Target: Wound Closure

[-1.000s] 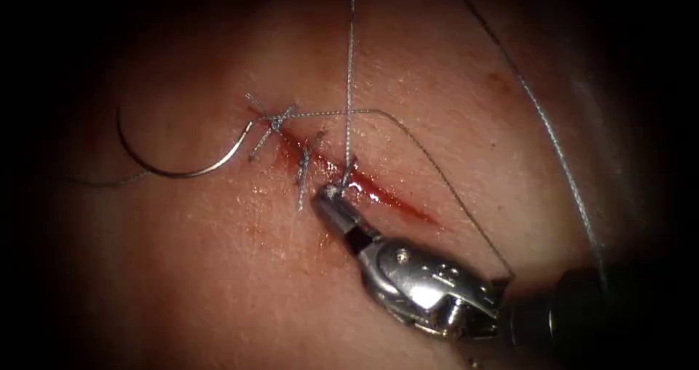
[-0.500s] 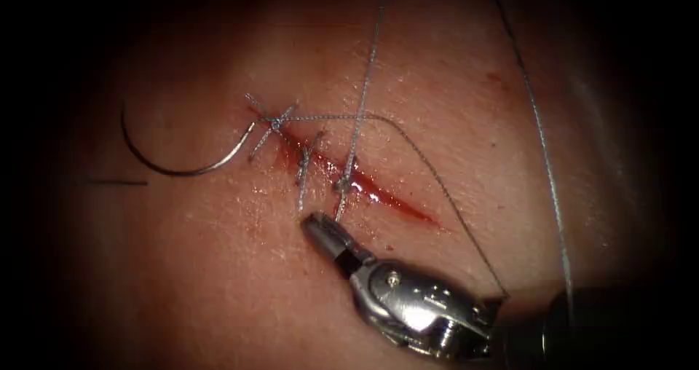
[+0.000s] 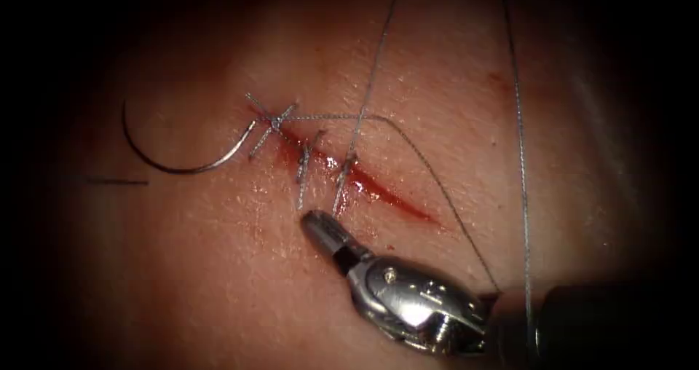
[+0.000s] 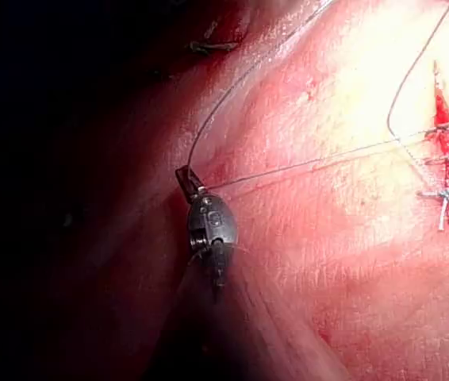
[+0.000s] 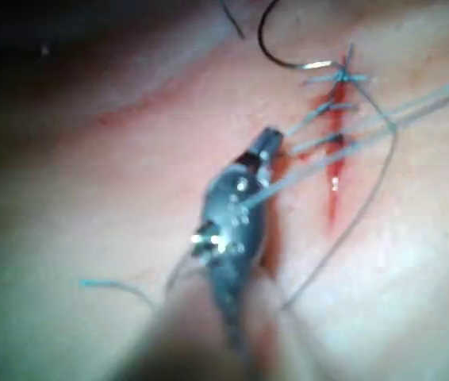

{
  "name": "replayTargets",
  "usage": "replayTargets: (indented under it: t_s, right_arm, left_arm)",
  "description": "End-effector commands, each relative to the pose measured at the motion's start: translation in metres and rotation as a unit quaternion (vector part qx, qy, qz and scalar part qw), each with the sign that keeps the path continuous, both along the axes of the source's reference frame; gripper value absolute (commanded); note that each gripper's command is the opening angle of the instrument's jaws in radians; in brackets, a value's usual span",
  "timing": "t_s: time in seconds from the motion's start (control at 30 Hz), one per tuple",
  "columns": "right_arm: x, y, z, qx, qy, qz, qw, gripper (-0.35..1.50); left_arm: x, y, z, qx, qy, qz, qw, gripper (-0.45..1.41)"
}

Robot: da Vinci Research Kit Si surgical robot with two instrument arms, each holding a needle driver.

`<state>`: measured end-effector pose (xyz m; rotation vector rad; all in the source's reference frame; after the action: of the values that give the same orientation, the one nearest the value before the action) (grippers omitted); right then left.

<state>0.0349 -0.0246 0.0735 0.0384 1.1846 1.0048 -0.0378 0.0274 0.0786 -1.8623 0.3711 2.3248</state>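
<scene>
The curved needle [image 3: 175, 172] lies free on the tissue left of the cut [image 3: 397, 201], its end close to the first knot [image 3: 275, 122]; neither tool holds it. My right tool [image 3: 318, 226] sits just below the third knot [image 3: 348, 163], jaws shut at the end of that knot's short tail [image 3: 338, 199]. A taut strand [image 3: 373, 71] rises from this knot out of the endoscope view. In the left wrist view my left tool [image 4: 186, 181] is shut on the thread, far from the cut [image 4: 444, 119]. The right wrist view shows the right tool's jaws [image 5: 270, 141] beside the stitches and the needle [image 5: 284, 62].
A second knot [image 3: 304, 156] with cut tails sits between the other two. A slack strand [image 3: 437, 184] runs from the first knot to my right tool's wrist. Another strand [image 3: 520, 159] hangs nearly upright at the right. Red fluid lines the cut's open part.
My right tool drew back down and left from the third knot, and the short tail lengthened with it. The rising strand leaned right, and the far right strand swung nearly upright.
</scene>
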Motion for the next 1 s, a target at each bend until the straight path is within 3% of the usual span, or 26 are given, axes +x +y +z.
replayTargets:
  t_s: [0.03, 0.23, 0.57, 0.87, 1.0]
  right_arm:
    - [0.0008, -0.0014, 0.0005, 0.004, 0.005, -0.017, 1.0, -0.35]
    - [0.0011, -0.0018, 0.0003, 0.005, 0.018, -0.042, 0.999, -0.35]
    - [0.0014, -0.0018, 0.0004, 0.084, 0.097, -0.079, 0.989, -0.35]
    - [0.0021, -0.0029, 0.0008, 0.103, 0.117, -0.093, 0.983, -0.35]
    - [0.0019, -0.0022, 0.0005, 0.108, 0.107, -0.084, 0.985, -0.35]
  left_arm:
    - [-0.0009, 0.0004, 0.0009, -0.002, 0.003, -0.001, 1.0, -0.45]
    - [-0.0024, 0.0002, 0.0022, -0.007, 0.017, -0.005, 1.0, -0.45]
    - [-0.0023, 0.0006, 0.002, -0.012, 0.019, -0.006, 1.0, -0.45]
    - [-0.0027, 0.0011, 0.0021, -0.025, 0.024, -0.005, 0.999, -0.45]
    - [-0.0028, 0.0009, 0.0021, -0.025, 0.025, -0.007, 0.999, -0.45]
